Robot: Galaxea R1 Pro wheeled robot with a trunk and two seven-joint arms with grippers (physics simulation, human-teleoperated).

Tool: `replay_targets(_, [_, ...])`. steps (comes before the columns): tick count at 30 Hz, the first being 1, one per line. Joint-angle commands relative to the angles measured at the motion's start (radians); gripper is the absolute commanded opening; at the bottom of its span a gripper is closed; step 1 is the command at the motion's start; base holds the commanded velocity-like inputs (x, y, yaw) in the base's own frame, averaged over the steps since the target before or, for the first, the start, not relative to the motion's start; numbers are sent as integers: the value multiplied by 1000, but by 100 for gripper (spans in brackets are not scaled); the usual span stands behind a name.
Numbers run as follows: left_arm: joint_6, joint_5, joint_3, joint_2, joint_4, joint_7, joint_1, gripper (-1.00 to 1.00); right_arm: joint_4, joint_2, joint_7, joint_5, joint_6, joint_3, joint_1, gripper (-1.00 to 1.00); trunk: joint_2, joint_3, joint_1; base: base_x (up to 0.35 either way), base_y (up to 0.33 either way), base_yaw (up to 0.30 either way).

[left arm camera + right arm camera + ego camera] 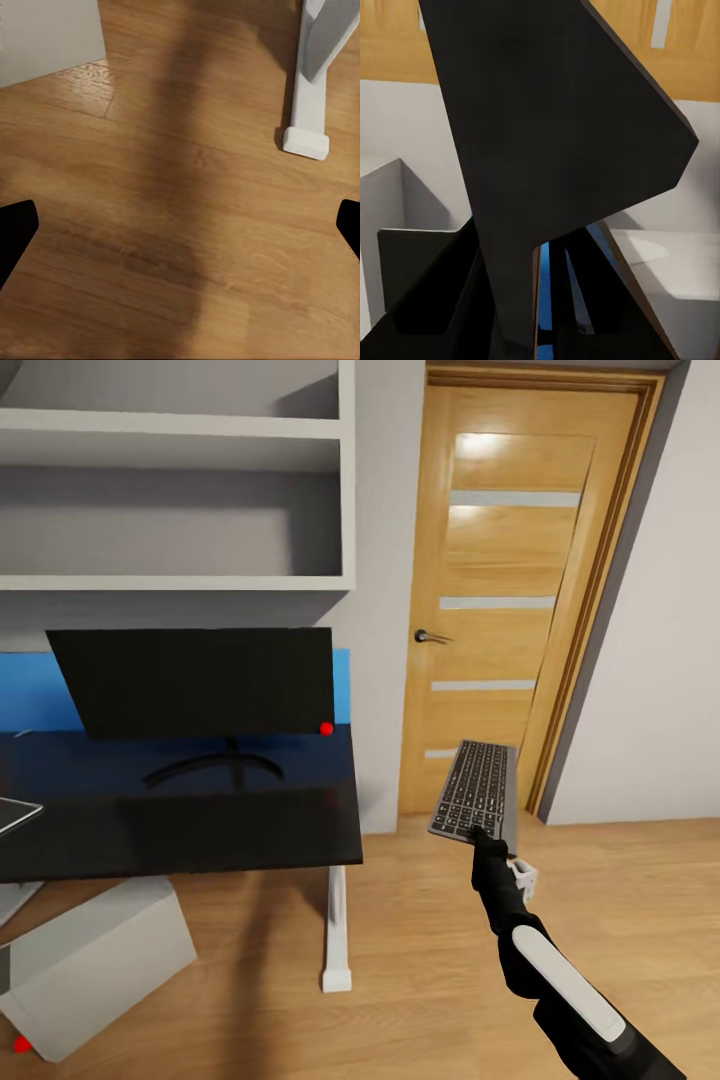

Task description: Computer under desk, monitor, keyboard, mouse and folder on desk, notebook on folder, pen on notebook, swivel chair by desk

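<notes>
My right end effector held the flat grey keyboard with black keys by its near edge, up in the air over the light wooden floor, in front of the tall wooden door. The keyboard was well apart from the big black-topped bench, off to its right side. On the bench stood the wide thin black monitor on its slim stand, with a red dot at one lower corner. The light grey boxy computer sat tilted on the floor, partly under the bench, near the white bench leg. My left end effector pointed down at the floor, its dark fingertips spread wide and holding nothing.
</notes>
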Motion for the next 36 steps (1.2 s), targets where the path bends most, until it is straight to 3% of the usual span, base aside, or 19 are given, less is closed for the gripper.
replay_targets(1, [-3,5,-6,1,-1,8,0,100,-1,-1,-1,-3,-7,3,-1,-100,0,-1,0,286,-1,2])
replay_targets(16, [-2,5,-6,1,-1,8,0,100,-1,-3,-1,2,-7,0,-1,-100,0,-1,0,312,-54,0])
replay_targets(28, [-2,5,-6,1,12,9,0,100,-3,-6,-1,1,-10,-1,6,-100,0,-1,0,54,-38,0])
replay_targets(31, [-3,5,-6,1,12,9,0,100,-22,-8,17,0,-32,-3,30,-100,0,-1,0,0,0,0])
replay_targets(33, [-3,5,-6,1,12,9,0,100,-91,-12,42,1,-38,-5,84,-100,0,-1,0,0,0,0])
replay_targets(36, [-3,5,-6,1,12,9,0,100,-132,-13,49,1,-40,-5,117,-100,0,-1,0,0,0,0])
